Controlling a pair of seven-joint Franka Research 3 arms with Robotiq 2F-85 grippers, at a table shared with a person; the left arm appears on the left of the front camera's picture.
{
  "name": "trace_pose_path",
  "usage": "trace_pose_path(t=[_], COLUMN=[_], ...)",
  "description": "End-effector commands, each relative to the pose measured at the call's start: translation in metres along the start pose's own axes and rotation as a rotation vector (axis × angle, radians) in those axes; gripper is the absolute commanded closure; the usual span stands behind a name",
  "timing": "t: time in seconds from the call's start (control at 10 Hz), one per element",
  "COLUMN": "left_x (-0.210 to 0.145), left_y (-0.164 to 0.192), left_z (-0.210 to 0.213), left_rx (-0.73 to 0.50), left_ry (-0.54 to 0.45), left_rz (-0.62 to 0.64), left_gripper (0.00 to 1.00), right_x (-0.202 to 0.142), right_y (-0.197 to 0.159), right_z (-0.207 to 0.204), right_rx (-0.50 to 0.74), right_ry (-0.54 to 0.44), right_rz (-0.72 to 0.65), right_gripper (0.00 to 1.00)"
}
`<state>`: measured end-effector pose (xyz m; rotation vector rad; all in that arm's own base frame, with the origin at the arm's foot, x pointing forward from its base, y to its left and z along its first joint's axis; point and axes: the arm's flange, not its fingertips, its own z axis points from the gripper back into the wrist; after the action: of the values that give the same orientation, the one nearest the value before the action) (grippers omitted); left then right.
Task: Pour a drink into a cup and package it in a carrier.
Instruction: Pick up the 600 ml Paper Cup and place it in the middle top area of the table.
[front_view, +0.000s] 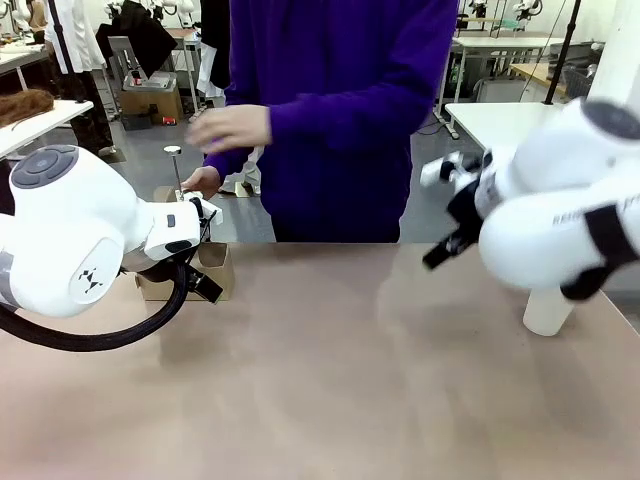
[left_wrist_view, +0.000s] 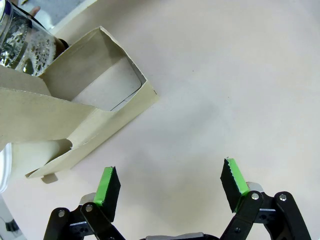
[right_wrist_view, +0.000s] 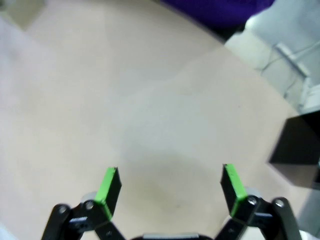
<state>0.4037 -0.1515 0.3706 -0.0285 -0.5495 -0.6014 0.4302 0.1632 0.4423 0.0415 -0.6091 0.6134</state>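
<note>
My left gripper (left_wrist_view: 170, 182) is released, its green pads spread wide above bare table (left_wrist_view: 225, 75), gripping nothing. In the left wrist view the brown cardboard carrier (left_wrist_view: 75, 115) fills the upper left of the frame, with a clear glass pot (left_wrist_view: 22, 37) beaded with bubbles just behind it in the top left corner. In the front view the carrier sits at left of centre, partly behind my left arm, and a person in a purple sweater (front_view: 340, 110) has one hand (front_view: 200, 182) low beside it and the other (front_view: 230, 128) raised and blurred. My right gripper (right_wrist_view: 170, 182) also hangs released over empty tabletop, with a black box (right_wrist_view: 297, 145) at the right edge. A white paper cup (front_view: 548, 312) stands at right of the front view, its top hidden by my right arm.
</note>
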Motion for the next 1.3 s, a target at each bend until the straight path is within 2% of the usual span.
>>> trace_pose_path(t=[0.0, 0.1, 0.3, 0.5, 0.6, 0.8, 1.0, 1.2], left_x=[0.0, 0.0, 0.0, 0.0, 0.0, 0.0, 0.0, 0.0], left_y=[0.0, 0.0, 0.0, 0.0, 0.0, 0.0, 0.0, 0.0], left_z=[0.0, 0.0, 0.0, 0.0, 0.0, 0.0, 0.0, 0.0], left_rx=[0.0, 0.0, 0.0, 0.0, 0.0, 0.0, 0.0, 0.0], left_ry=[0.0, 0.0, 0.0, 0.0, 0.0, 0.0, 0.0, 0.0], left_rz=[0.0, 0.0, 0.0, 0.0, 0.0, 0.0, 0.0, 0.0], left_gripper=[0.0, 0.0, 0.0, 0.0, 0.0, 0.0, 0.0, 0.0], right_x=[0.035, 0.036, 0.009, -0.045, -0.084, -0.15, -0.212, -0.25], right_y=[-0.049, -0.086, -0.154, -0.214, -0.243, -0.284, -0.315, -0.328], right_z=[0.04, 0.058, 0.089, 0.116, 0.121, 0.113, 0.086, 0.058], right_rx=[0.081, 0.164, 0.318, 0.419, 0.46, 0.541, 0.622, 0.644], right_ry=[-0.007, -0.021, -0.109, -0.269, -0.339, -0.472, -0.572, -0.657], right_rz=[0.001, 0.016, 0.033, 0.039, 0.046, 0.022, -0.008, 0.029], right_gripper=[0.0, 0.0, 0.0, 0.0, 0.0, 0.0, 0.0, 0.0])
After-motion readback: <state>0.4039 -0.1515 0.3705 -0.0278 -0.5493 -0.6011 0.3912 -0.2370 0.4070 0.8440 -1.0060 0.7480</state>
